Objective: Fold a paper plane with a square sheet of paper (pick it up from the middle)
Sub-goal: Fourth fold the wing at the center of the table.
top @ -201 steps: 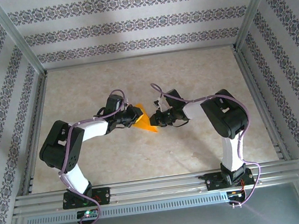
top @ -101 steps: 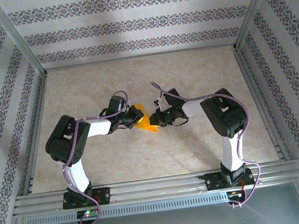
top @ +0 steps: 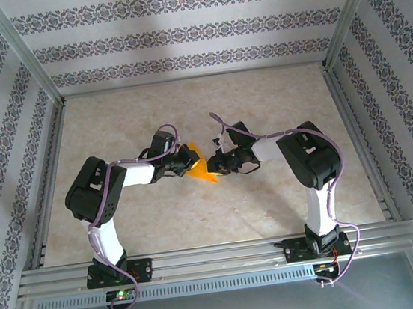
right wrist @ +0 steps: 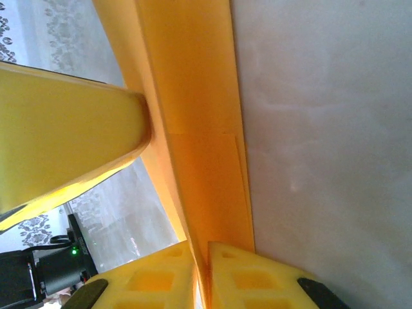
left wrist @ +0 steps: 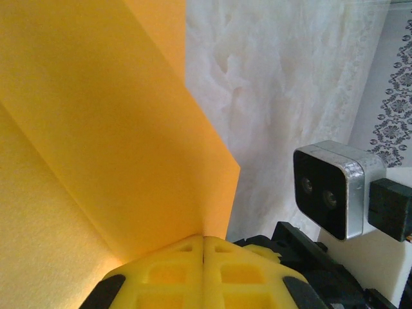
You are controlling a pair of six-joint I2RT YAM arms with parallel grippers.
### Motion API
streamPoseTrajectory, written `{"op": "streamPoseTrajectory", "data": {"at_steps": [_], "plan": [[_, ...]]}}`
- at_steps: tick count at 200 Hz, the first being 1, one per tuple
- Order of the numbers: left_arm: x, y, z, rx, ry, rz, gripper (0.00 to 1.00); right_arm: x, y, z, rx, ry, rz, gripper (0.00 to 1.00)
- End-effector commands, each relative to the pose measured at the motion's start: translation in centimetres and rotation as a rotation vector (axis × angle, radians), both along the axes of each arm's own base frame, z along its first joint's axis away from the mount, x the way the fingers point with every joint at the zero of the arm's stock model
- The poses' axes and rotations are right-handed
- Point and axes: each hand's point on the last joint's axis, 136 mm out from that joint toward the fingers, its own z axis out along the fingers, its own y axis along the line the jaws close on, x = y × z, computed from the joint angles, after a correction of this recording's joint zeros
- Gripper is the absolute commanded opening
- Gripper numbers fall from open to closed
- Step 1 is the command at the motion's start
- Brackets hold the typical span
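The square sheet of paper (top: 203,170) is bright orange and folded into a creased, layered shape. It hangs above the middle of the table between the two grippers. My left gripper (top: 189,159) is shut on its left edge. In the left wrist view the yellow jaws (left wrist: 204,240) meet on a fold of the sheet (left wrist: 96,129). My right gripper (top: 220,166) is part open around the opposite side. In the right wrist view a long folded strip of paper (right wrist: 199,129) runs between the jaws of the right gripper (right wrist: 203,252), with a left finger (right wrist: 64,141) pressed on it farther up.
The marbled tabletop (top: 185,104) is bare around the arms. Metal frame rails (top: 204,259) run along the near edge and both sides, and patterned walls enclose the space. The right wrist's camera block (left wrist: 335,187) sits close beside the left gripper.
The left arm has shifted right toward the paper, and its jaws have closed onto the sheet. The right gripper has stayed part open around the paper and kept its place.
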Motion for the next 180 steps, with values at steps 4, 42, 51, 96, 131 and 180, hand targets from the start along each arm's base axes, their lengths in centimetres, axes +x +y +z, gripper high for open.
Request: {"op": "streamPoseTrajectory", "data": {"at_steps": [4, 42, 51, 96, 131, 180], "plan": [[0.2, -0.5, -0.3, 0.011, 0.007, -0.008, 0.05, -2.5, -2.1, -5.9, -0.159, 0.113, -0.021, 0.16], [0.2, -0.2, -0.7, 0.026, 0.018, 0.003, 0.04, -2.7, -2.3, -6.2, -0.165, 0.132, -0.024, 0.16], [0.1, -0.1, -0.9, 0.031, 0.023, 0.003, 0.04, -2.7, -2.3, -6.3, -0.166, 0.135, -0.024, 0.16], [0.1, 0.5, -1.4, 0.053, 0.038, 0.023, 0.02, -2.6, -2.5, -6.2, -0.169, 0.141, -0.030, 0.20], [0.1, 0.6, -1.6, 0.057, 0.041, 0.023, 0.02, -2.6, -2.5, -6.2, -0.168, 0.142, -0.029, 0.21], [-0.1, 0.8, -1.9, 0.063, 0.050, 0.025, 0.02, -2.8, -2.7, -6.5, -0.174, 0.160, -0.029, 0.18]]}}
